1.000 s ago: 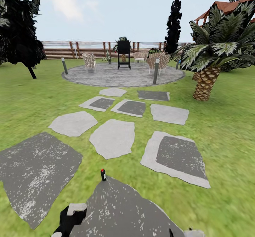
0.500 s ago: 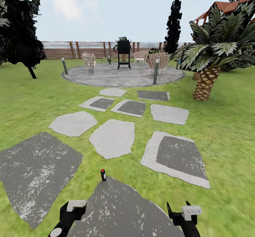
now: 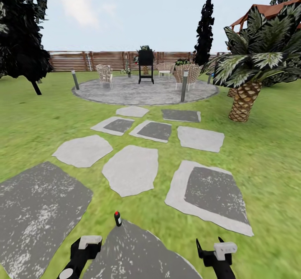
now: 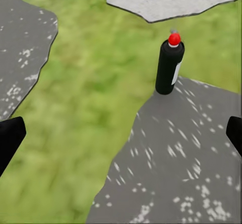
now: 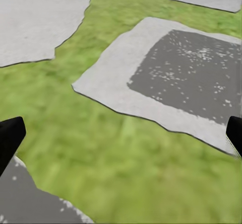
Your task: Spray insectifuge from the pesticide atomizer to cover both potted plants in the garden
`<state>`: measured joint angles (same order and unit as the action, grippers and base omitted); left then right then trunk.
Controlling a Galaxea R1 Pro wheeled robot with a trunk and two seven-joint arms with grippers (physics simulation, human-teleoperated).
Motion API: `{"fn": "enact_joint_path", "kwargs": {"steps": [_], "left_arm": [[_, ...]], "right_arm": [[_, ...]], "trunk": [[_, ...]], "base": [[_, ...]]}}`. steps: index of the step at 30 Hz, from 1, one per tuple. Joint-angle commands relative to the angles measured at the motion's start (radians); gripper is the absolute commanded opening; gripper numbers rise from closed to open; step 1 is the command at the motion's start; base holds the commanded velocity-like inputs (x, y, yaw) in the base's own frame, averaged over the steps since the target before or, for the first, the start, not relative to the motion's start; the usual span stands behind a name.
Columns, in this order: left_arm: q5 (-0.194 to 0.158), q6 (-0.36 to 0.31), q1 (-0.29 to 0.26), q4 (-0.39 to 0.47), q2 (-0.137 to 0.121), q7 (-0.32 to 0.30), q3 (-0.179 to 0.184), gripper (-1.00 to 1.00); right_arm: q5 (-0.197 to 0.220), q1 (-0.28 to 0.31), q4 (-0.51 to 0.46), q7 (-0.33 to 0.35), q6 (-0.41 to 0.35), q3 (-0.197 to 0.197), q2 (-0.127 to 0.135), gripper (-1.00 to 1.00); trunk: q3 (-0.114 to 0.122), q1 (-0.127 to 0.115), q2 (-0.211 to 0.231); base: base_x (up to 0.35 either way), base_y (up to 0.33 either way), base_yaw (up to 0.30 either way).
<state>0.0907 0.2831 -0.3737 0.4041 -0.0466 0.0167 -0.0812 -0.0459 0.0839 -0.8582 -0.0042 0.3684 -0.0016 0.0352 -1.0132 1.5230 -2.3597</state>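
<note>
Standing upright on near stepping stone (image 3: 138,249): pesticide atomizer (image 4: 169,66); left gripper (image 4: 121,133) and right gripper (image 5: 121,133) both spread, empty.

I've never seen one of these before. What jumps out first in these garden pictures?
A big palm tree stands at the right of the lawn, beside a trail of grey stepping stones that leads to a round paved patio with chairs. Up close, a small black bottle with a red cap stands upright at the tip of the nearest dark stone.
</note>
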Motion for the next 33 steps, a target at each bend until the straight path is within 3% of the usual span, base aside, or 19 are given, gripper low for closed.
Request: {"fn": "enact_joint_path", "kwargs": {"steps": [1,23,33], "left_arm": [[0.01,0.004,-0.001,-0.001,0.001,0.002,-0.005,1.0],[0.009,0.005,0.001,-0.001,-0.001,0.002,-0.006,1.0],[0.009,0.005,0.001,-0.002,0.0,0.002,-0.012,1.0]], "right_arm": [[-0.005,0.0,0.001,0.0,0.003,0.0,0.0,1.0],[-0.004,0.0,-0.005,0.0,0.003,0.002,-0.001,1.0],[-0.003,0.0,-0.007,-0.002,0.003,0.003,-0.003,1.0]], "trunk": [[-0.001,0.0,0.0],[-0.001,0.0,0.0],[-0.003,0.0,0.0]], "base": [[0.293,-0.145,0.0],[0.282,-0.154,0.0],[0.046,-0.009,0.073]]}}
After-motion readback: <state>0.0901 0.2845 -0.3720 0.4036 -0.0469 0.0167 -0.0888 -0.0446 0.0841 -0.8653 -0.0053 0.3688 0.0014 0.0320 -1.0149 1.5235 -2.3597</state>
